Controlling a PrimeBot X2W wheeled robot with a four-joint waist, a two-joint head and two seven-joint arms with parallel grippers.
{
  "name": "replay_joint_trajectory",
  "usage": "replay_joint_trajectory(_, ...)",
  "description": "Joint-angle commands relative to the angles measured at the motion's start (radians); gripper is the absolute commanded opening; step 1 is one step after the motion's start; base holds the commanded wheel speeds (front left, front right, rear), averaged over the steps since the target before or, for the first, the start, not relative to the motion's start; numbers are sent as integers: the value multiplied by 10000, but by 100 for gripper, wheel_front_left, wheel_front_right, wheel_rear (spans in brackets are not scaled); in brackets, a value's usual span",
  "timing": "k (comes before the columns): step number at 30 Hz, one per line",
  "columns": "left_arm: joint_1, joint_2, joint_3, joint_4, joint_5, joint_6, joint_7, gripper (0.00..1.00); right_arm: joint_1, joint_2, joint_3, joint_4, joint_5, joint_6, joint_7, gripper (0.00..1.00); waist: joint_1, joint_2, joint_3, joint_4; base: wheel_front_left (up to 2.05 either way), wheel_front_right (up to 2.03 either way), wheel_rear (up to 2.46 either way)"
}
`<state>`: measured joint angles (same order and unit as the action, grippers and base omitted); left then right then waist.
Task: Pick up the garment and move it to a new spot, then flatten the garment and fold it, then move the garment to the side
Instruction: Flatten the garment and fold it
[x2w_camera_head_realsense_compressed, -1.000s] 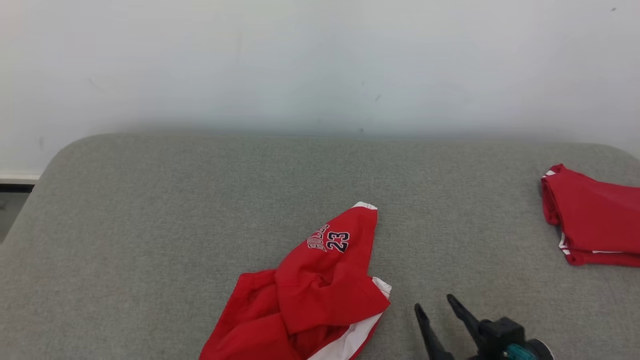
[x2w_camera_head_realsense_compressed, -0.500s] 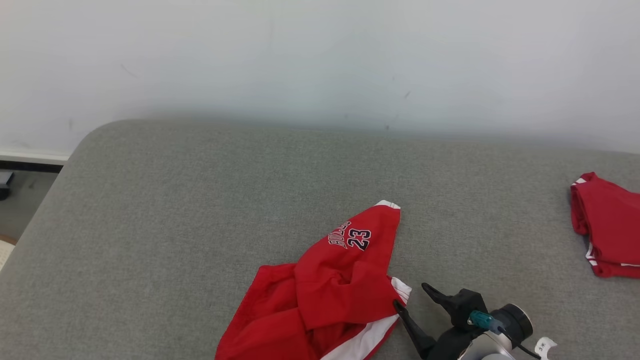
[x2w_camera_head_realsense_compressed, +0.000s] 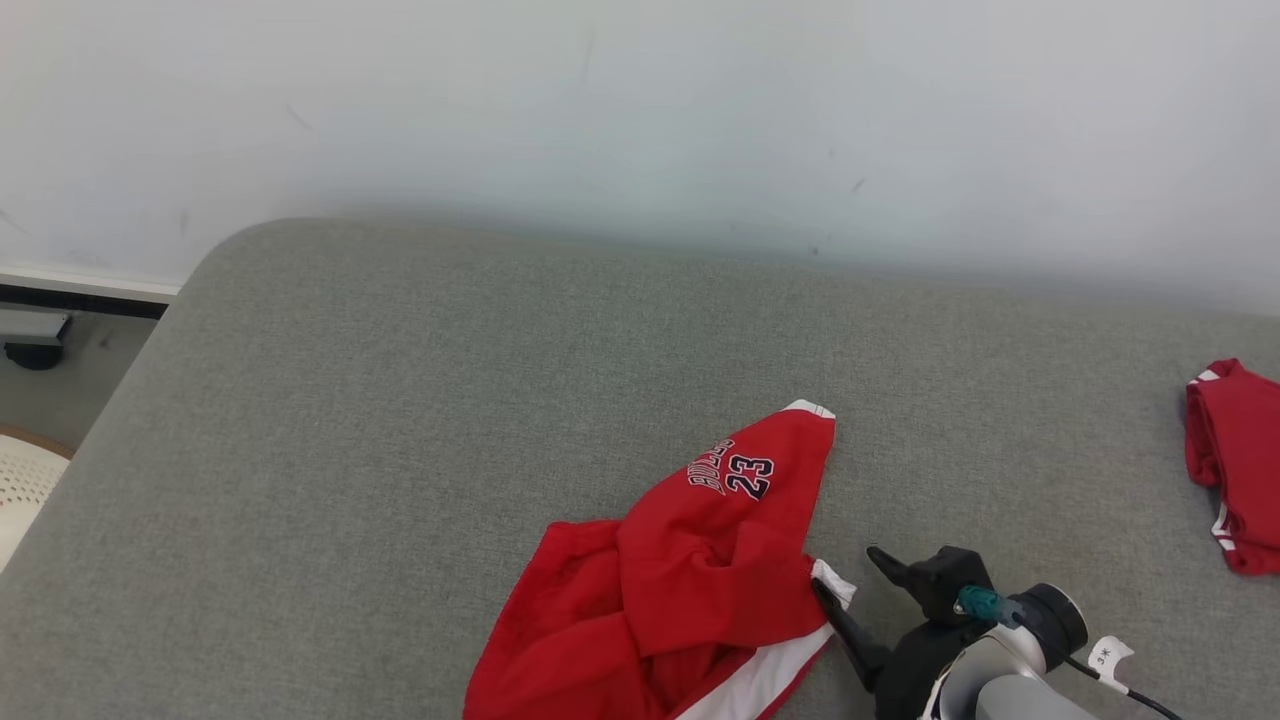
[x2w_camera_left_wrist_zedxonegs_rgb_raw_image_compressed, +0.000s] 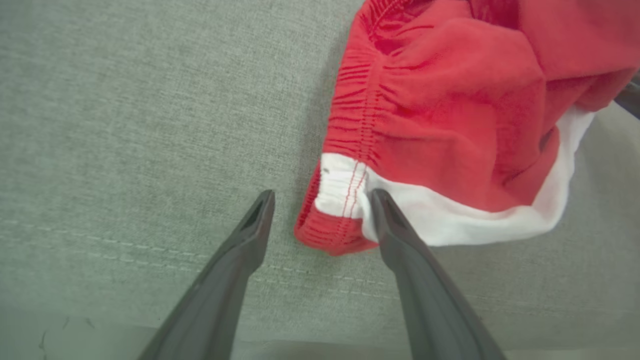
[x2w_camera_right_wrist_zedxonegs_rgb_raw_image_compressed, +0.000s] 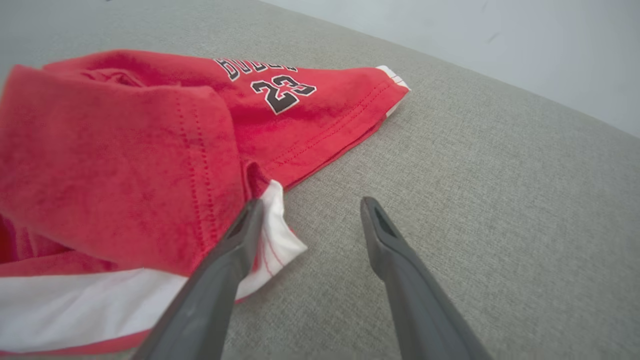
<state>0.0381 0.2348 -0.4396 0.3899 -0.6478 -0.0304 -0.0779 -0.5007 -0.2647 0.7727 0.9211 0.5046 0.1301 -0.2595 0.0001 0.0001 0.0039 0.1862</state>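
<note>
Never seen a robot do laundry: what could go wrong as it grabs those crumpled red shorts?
The open right jaws have just the white hem corner between them; closing may catch little cloth and slip. The shorts lie bunched, so lifting by the waistband end between the left jaws might raise them twisted.

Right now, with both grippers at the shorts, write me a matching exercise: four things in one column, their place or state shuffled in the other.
Column 1
1. crumpled red shorts
2. folded red garment
3. left gripper
4. right gripper

Column 2
A. lies apart at the far right of the head view
B. open, over the end of the elastic waistband
C. open, one finger at the white hem corner
D. printed with 23, in a heap on the grey cushion

Pairs: 1-D, 2-A, 3-B, 4-C
</note>
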Motion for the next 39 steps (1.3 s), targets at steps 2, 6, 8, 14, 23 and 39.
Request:
replay_joint_trajectory(2, -44, -26, -12, 189, -4, -63, -110, 100, 84, -13, 208, 86, 141, 7, -54, 100, -1, -1, -37, 6, 0, 0, 0)
replay_joint_trajectory(6, -131, -71, -87, 480, -6, -159, -216, 100, 15, 53, 547, 212, 438, 7, -67, 100, -1, -1, -62, 24, 0, 0, 0)
replay_joint_trajectory(8, -263, -149, -133, 676, -62, -254, -264, 100, -107, 37, 886, 251, 617, 5, -68, 47, -1, -1, -54, 61, 0, 0, 0)
replay_joint_trajectory(14, -459, -228, -179, 1114, -143, -487, -574, 0, -325, 83, 1116, 536, 1114, 7, -68, 0, -1, -1, -176, 92, 0, 0, 0)
replay_joint_trajectory(23, -190, 79, 158, 450, -172, -386, -1263, 0, 700, -745, -464, -1184, 2343, 5, -68, 0, -1, -1, -445, -21, 0, 0, 0)
replay_joint_trajectory(39, -2913, 1205, 100, -2482, 279, -381, 738, 0, 29, -1192, -879, -3674, 3829, 5, 1094, 0, -1, -1, 514, -1110, 0, 0, 0)
